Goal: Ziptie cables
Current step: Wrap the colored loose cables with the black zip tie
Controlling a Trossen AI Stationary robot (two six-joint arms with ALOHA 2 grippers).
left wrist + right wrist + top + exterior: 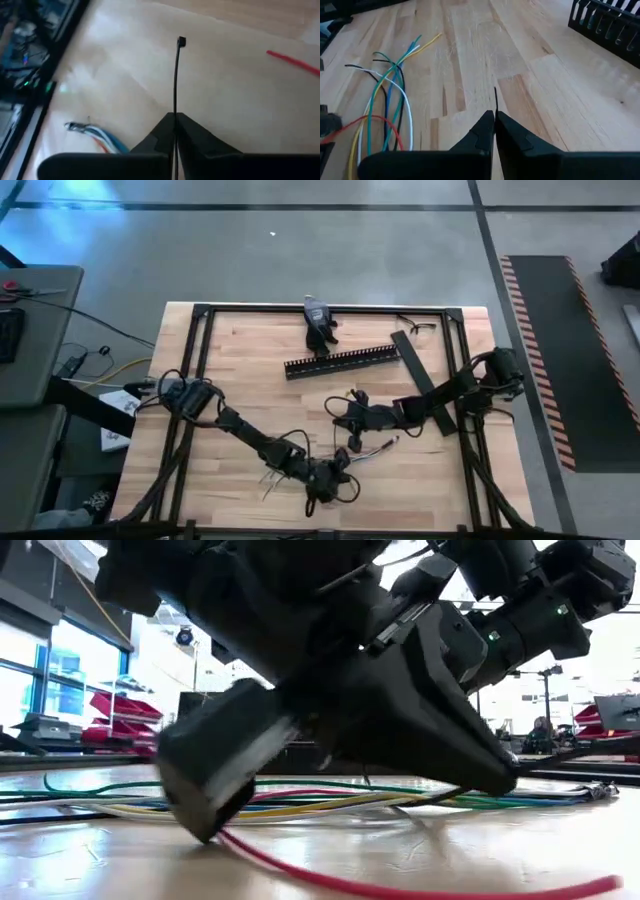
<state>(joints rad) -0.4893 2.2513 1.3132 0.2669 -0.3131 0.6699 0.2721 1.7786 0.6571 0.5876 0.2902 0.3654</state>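
The cables (385,95) are a loose bundle of thin white, blue, green, yellow, black and red wires lying flat on the wooden table (250,350), also seen in the low view (350,802). My left gripper (175,116) is near the table's front edge (325,478), shut on a thin black zip tie (176,80). The cables' end (95,134) lies beside it. My right gripper (494,116) is at mid-table (345,415), on the far side of the cables, with its fingers shut. A short thin dark strand (495,97) sticks out past its fingertips. My left gripper pinches the zip tie's strap (175,111) between its two fingers, which lie along it. The strap runs straight out past the fingertips to its small square head (181,41). My right gripper is closed on the thin dark strand (495,107). Only the strand's short tip shows beyond the fingertips, low over the wood.
A black comb-edged duct (340,362) lies across the far middle of the table, with a flat black lid strip (425,380) to its right. A grey and black glove rests at the far edge. A single red wire (400,885) runs along the near side.
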